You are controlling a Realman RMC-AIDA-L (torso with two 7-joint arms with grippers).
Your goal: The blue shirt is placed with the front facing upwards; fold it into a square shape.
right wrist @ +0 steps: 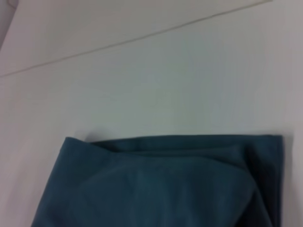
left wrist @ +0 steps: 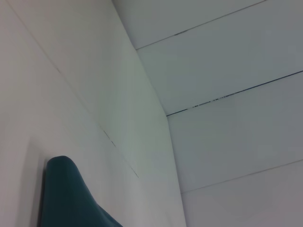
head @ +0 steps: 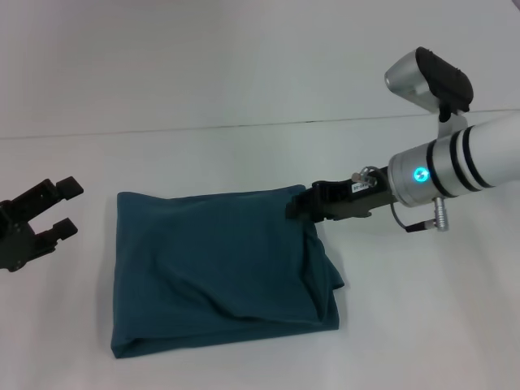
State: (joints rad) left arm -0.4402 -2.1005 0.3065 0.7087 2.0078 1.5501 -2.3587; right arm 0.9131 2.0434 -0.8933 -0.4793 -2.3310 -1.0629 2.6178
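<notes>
Lying folded on the white table (head: 244,89), the blue shirt (head: 219,268) sits centre-front in the head view as a rough square, no lettering or collar showing. Near edge runs roughly straight, with a doubled layer visible along it. Near-right corner is bulky: several layers bunch there and a thick fold runs up the right side. A shallow crease crosses the top layer diagonally toward that corner. Left edge is clean and nearly straight.

Left gripper (head: 50,210) is off to the left, well apart from the shirt's left edge, hovering over bare table. Its 2 fingers (head: 61,188) are spread wide with nothing between them. Left wrist view catches only 1 rounded teal corner of the shirt (left wrist: 66,198) against white surfaces with thin seams.

Right gripper (head: 299,205) is at the shirt's far-right corner, arm coming in from the right with a lit blue ring on the wrist. Its tip meets the cloth edge; cannot tell whether its fingers are closed on fabric or just resting against it. Right wrist view shows the shirt's (right wrist: 161,184) far edge, straight, with stacked folds at 1 corner.

Behind the shirt, bare table with a thin seam line.
</notes>
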